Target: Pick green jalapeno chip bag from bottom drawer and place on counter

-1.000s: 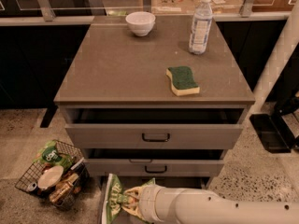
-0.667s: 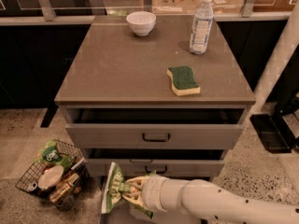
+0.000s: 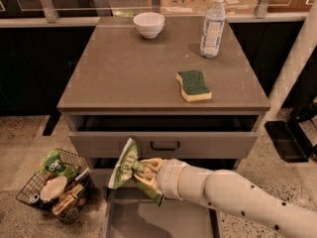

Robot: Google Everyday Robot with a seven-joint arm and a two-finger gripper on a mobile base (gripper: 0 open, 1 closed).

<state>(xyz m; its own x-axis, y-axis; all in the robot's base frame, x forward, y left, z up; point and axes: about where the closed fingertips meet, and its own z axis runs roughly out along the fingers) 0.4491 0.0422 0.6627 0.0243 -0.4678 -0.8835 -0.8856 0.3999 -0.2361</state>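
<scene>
Counter (image 3: 129,73), flat grey-brown matte slab, sits up top; shallow grey bottom drawer (image 3: 148,219) is open down below. Two-finger gripper (image 3: 144,171) on the white arm is clamped on the crinkly light-green jalapeno chip bag (image 3: 126,162), hanging just above that drawer.

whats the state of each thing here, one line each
gripper: above bottom drawer, shut on green jalapeno chip bag
green jalapeno chip bag: held in air, crumpled
bottom drawer: open
top drawer: slightly open
water bottle: upright, capped
bowl: upright
sponge: flat, green side up
</scene>
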